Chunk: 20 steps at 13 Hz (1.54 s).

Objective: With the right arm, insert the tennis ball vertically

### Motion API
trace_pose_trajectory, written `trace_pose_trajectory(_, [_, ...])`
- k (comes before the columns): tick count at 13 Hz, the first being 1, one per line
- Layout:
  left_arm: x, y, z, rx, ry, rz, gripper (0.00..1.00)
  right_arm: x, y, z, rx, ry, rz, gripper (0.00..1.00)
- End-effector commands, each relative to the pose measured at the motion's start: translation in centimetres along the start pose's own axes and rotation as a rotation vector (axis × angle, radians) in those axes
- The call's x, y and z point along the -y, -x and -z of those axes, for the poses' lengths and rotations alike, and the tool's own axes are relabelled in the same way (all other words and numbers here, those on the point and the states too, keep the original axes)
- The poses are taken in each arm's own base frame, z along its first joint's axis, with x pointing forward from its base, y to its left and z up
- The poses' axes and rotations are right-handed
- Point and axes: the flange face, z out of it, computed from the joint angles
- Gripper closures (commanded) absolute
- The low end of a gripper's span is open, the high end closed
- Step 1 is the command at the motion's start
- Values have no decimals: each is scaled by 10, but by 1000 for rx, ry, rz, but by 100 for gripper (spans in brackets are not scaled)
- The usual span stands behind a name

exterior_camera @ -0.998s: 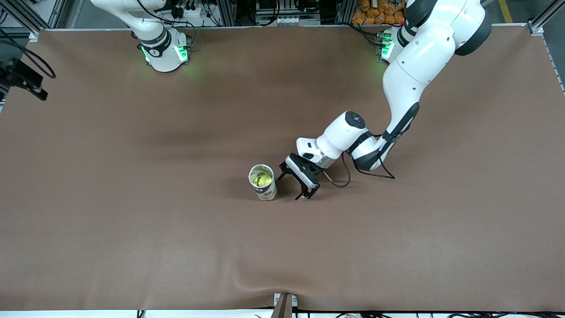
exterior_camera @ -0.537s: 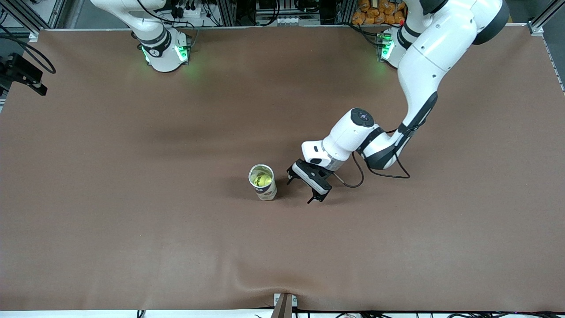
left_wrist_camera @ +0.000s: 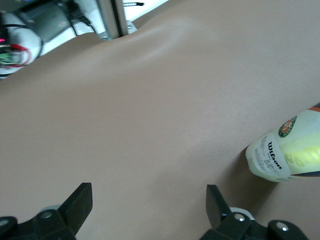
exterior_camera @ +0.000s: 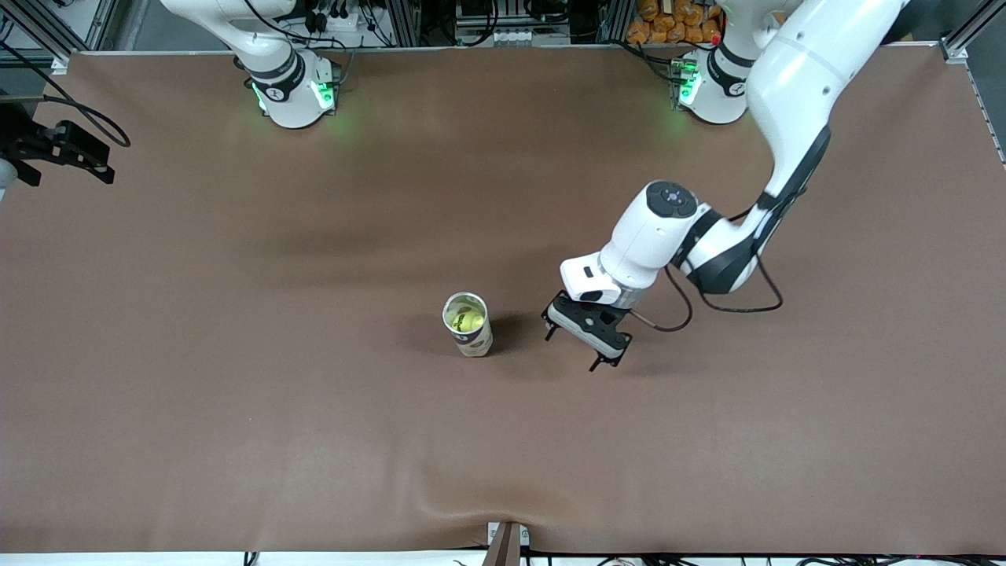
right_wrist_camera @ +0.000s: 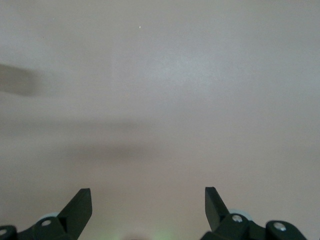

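Tennis ball (exterior_camera: 469, 320) sits down inside an upright clear can (exterior_camera: 468, 325), yellow-green felt visible through the open mouth; can stands near mid-counter, its printed label showing in the left wrist view (left_wrist_camera: 290, 157). Just beside the can, toward the left arm's end of the counter, hangs the left end effector (exterior_camera: 587, 346), well above the brown counter (exterior_camera: 236, 393), fingers (left_wrist_camera: 80, 202) spread wide with nothing between them, clear of the can wall and not touching it. Right end effector (exterior_camera: 63, 153) hangs at the rim of the counter at the right arm's end, well apart from the can, fingers (right_wrist_camera: 80, 205) likewise spread and empty; its wrist view shows only bare counter surface. Judgement: the insertion itself looks complete, since the ball rests in the can, the can stands vertical, and neither arm holds anything. Step in hand reads as the clearing-off phase. Next move, if any, calls for taking the left end effector up and away without brushing the can, which is light, tall for its base, and would likely tip at a nudge. Right arm appears to be waiting off at the edge. No other loose items seen on the counter.
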Motion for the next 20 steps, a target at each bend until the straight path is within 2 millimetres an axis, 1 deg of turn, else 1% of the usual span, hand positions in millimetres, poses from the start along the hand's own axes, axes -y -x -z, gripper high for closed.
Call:
trace_pose_trajectory(1, [5, -7, 34, 58, -53, 41, 0, -5, 9, 17, -29, 18, -1, 0])
trace_pose_trajectory(2, [9, -10, 42, 77, -75, 44, 0, -6, 9, 22, -38, 17, -3, 0])
trace_pose_trajectory(3, [17, -13, 54, 86, -96, 54, 0, -4, 9, 22, -42, 18, 1, 0])
trace_pose_trajectory(4, [31, -12, 60, 102, -110, 80, 0, -3, 9, 22, -42, 18, 1, 0])
trace_pose_trajectory(5, [36, -19, 76, 98, -108, 118, 0, -3, 9, 22, -40, 18, 1, 0])
trace_pose_trajectory(7, [41, -29, 106, 125, -114, 177, 0, -5, 9, 22, -40, 18, -2, 0])
trace_pose_trajectory(8, [47, -33, 120, 153, -136, 188, 0, -5, 10, 23, -42, 16, -2, 0])
trace_pose_trajectory(9, [56, -36, 134, 181, -161, 203, 0, -5, 10, 24, -44, 13, -3, 0])
trace_pose_trajectory(10, [65, -39, 148, 207, -184, 216, 0, -5, 15, 36, -61, 10, -6, 0])
trace_pose_trajectory(11, [66, -44, 166, 227, -206, 221, 0, -6, 19, 46, -66, 8, -8, 0])
trace_pose_trajectory(12, [74, -48, 180, 232, -220, 235, 0, -6, 20, 52, -70, 9, -7, 0])
trace_pose_trajectory(13, [79, -53, 194, 235, -231, 247, 0, -4, 19, 52, -70, 9, -4, 0])
trace_pose_trajectory(17, [97, -64, 230, 272, -257, 295, 0, -4, 19, 52, -72, 9, -4, 0])
trace_pose_trajectory(18, [111, -63, 236, 279, -242, 335, 0, -4, 19, 52, -73, 9, -4, 0])
trace_pose_trajectory(20, [135, -54, 243, 307, -176, 428, 0, -4, 19, 52, -72, 8, -4, 0])
